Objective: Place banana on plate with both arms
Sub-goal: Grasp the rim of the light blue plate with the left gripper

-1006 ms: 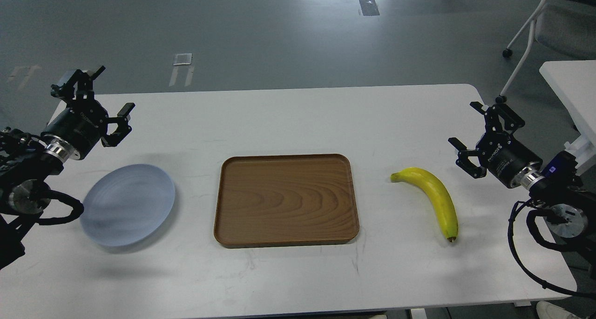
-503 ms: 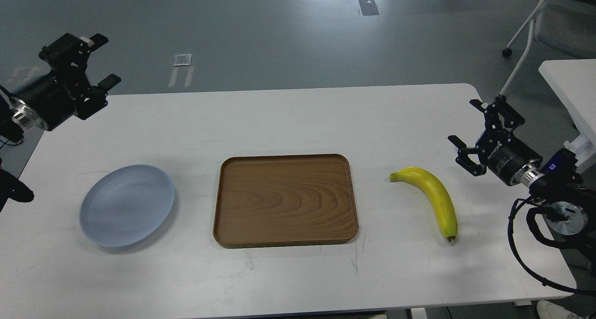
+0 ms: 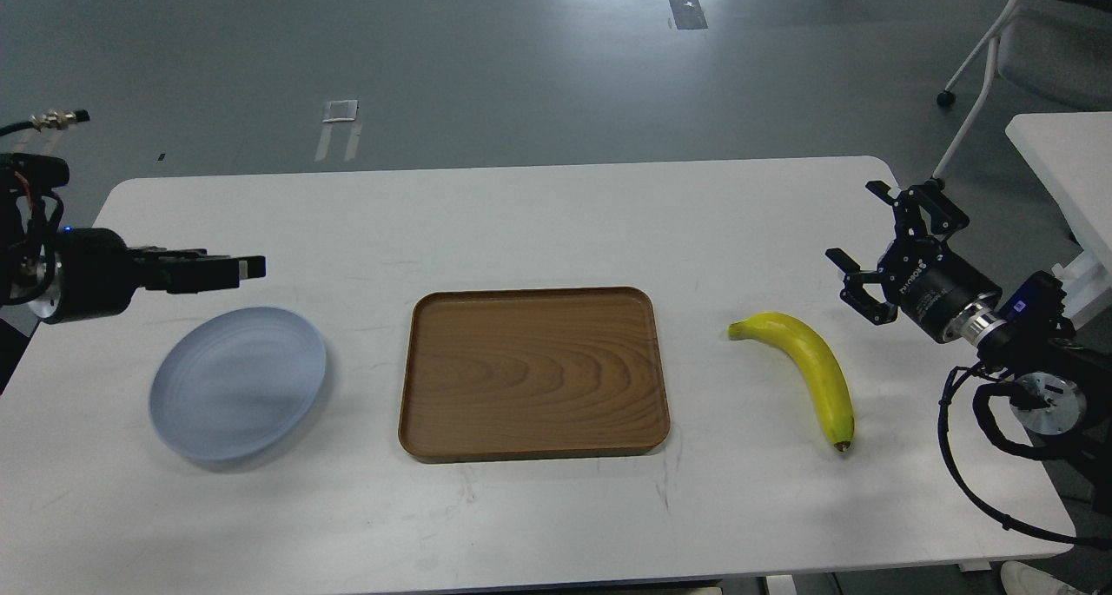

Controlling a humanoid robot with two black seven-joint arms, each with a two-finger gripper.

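The yellow banana (image 3: 812, 365) lies on the white table (image 3: 539, 221) at the right, stem towards the tray. The pale blue-grey plate (image 3: 239, 386) sits on the table at the left and holds nothing. My right gripper (image 3: 860, 223) is open and empty, a little right of and behind the banana's stem end, apart from it. My left gripper (image 3: 228, 269) points right and slants down, just above the plate's far edge. It is seen side-on, so its fingers cannot be told apart. It holds nothing that I can see.
A brown wooden tray (image 3: 534, 373) with nothing in it lies in the middle of the table between plate and banana. A chair (image 3: 1034, 52) and a second white table (image 3: 1064, 165) stand beyond the right end.
My left arm swung down from high behind the table's left corner and turned, so its gripper now points right over the plate's far edge. My right gripper shifted slightly up and left.
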